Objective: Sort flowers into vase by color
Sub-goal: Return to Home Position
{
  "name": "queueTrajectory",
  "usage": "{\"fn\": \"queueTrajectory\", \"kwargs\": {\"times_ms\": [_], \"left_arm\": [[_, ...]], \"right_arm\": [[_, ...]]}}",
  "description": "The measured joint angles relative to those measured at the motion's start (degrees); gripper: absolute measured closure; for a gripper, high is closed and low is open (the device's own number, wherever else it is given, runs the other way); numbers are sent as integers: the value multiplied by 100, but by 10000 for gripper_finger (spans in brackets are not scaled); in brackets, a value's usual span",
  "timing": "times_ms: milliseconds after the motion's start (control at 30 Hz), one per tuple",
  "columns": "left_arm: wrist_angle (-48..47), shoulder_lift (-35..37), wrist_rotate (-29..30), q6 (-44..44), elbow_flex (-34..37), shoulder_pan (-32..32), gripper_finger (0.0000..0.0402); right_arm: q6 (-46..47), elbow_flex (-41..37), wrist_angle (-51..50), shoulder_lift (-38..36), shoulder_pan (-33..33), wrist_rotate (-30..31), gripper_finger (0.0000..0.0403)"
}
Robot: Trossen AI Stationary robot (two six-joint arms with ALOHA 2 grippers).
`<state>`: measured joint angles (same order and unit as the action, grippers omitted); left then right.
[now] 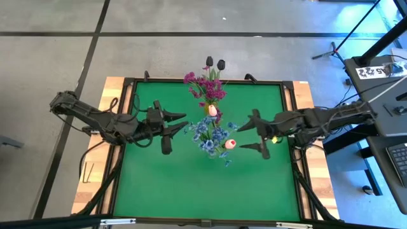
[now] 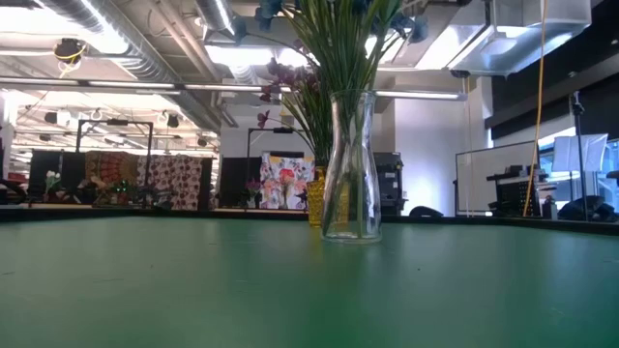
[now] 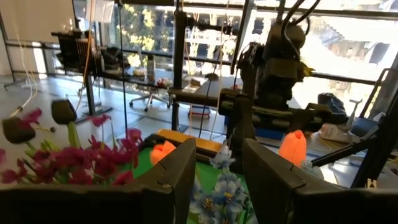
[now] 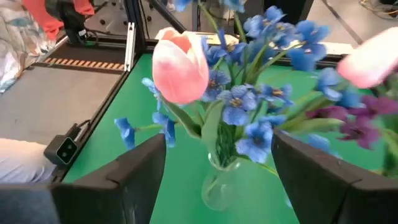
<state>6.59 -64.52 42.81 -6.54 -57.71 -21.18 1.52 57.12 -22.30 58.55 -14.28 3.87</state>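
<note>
We find no word, brand or number that we can read. A white card (image 1: 372, 71) beside the table (image 1: 191, 184) bears dark marks; we cannot make them out.

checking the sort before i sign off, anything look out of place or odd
Nothing spilled or toppled. One oddity: two pale pink tulips stand in the clear vase among the blue sprays, so colours are mixed there.

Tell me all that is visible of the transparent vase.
The transparent vase is clear glass, with a narrow neck and a wider base. It stands upright near the middle of the green table, holding green stems of blue flowers and two pink tulips. The left gripper and right gripper flank it without touching.
</note>
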Motion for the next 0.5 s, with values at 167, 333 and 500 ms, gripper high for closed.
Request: {"fn": "queueTrajectory", "kwargs": {"times_ms": [167,333,500], "left_arm": [[-249,402,-61,210,-2,-26,274],[-943,760,-219,209,-7,186,288],[-1432,838,-809,136,-7,774,330]], "right_arm": [[-167,-104,-155,-717,0,356,111],[-518,-563,-44,-1550,9,647,111],[-799,-1215,380,-2510,184,741,132]]}}
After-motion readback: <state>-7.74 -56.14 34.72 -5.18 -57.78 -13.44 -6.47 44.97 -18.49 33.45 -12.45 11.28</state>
